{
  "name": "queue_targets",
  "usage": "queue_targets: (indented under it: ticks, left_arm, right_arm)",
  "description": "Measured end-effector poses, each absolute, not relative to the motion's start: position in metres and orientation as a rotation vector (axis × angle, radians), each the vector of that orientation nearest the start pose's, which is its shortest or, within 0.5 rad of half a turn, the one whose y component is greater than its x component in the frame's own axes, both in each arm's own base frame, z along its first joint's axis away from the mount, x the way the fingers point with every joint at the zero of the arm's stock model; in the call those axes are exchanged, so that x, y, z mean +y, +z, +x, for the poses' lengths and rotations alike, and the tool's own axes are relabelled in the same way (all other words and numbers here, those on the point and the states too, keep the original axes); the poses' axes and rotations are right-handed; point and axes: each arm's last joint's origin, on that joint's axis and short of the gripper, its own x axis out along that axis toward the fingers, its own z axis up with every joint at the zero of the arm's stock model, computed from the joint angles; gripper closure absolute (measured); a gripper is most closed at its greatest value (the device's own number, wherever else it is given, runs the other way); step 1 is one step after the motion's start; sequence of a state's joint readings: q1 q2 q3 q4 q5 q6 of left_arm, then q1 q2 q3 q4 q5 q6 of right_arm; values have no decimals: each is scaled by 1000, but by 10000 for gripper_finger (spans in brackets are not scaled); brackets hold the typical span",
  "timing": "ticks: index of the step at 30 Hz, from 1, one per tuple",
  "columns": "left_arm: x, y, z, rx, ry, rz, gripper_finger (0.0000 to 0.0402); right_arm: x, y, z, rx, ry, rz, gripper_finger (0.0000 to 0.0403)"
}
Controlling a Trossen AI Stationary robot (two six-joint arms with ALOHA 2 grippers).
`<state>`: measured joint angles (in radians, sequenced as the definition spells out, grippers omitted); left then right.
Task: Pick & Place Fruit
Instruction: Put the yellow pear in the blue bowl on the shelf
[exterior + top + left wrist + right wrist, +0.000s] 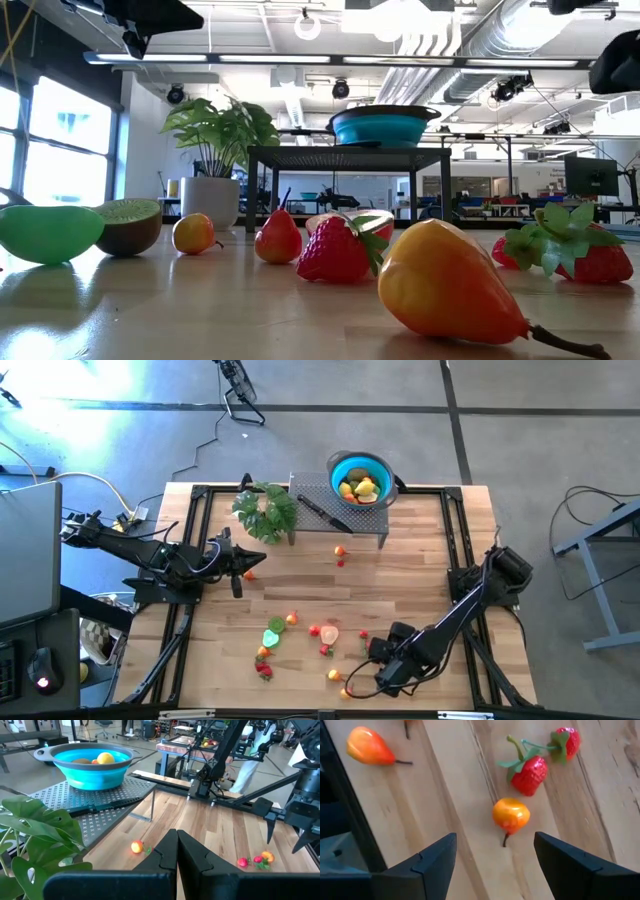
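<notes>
Right wrist view has my right gripper spread wide over an orange-yellow fruit lying free near two strawberries, well away from the blue bowl, I reckon to straddle it. Left gripper is pressed together, parked nearer the bowl.

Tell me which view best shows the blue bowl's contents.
The high view: it looks straight down into the blue bowl on the metal rack, showing the yellow and green fruit inside. The left wrist view shows a lemon above the rim. The low view shows only its side; the right wrist view misses it.
</notes>
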<state>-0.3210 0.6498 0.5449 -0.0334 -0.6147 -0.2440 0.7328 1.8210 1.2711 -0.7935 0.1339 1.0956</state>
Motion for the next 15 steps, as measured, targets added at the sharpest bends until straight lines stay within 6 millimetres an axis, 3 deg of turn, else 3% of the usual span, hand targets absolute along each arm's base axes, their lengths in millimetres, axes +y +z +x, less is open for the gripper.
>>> queue_targets:
  ticks: [15]
  left_arm:
    - [-31,282,148,110,316,-167,402]
  right_arm:
    - [212,164,263,1314,-165,295,144]
